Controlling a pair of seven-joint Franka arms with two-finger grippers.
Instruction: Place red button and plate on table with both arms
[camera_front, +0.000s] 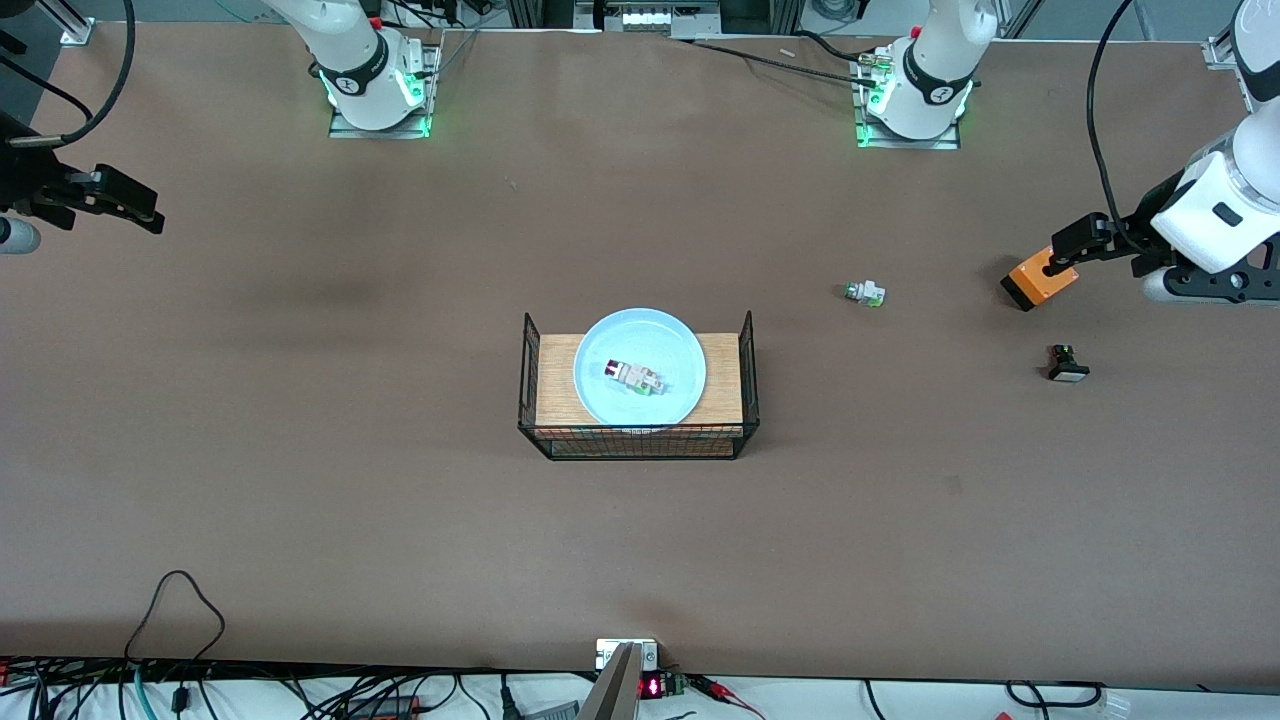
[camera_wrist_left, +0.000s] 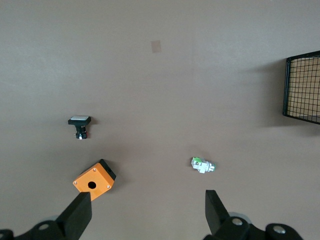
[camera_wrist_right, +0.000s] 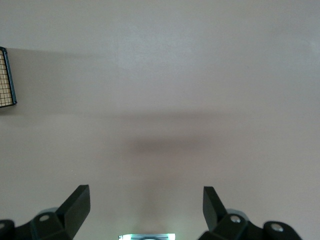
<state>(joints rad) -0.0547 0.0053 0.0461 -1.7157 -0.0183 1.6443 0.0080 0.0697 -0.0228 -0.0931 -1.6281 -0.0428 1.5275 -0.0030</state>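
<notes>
The light blue plate (camera_front: 600, 345) lies in the black wire basket tray (camera_front: 747, 352) at the middle of the brown table (camera_front: 300, 450). The red button (camera_front: 633, 377) lies on its side on the plate. My left gripper (camera_front: 1085, 240) is open and empty, up in the air over the orange box at the left arm's end of the table; it also shows in the left wrist view (camera_wrist_left: 147, 200). My right gripper (camera_front: 125, 200) is open and empty, up over bare table at the right arm's end; it also shows in the right wrist view (camera_wrist_right: 146, 195).
An orange box with a hole (camera_front: 1040, 280) (camera_wrist_left: 94, 181), a green-capped white part (camera_front: 865, 293) (camera_wrist_left: 202, 165) and a small black part with a white cap (camera_front: 1066, 364) (camera_wrist_left: 79, 125) lie toward the left arm's end. Basket corners show in both wrist views (camera_wrist_left: 302, 85) (camera_wrist_right: 5, 75).
</notes>
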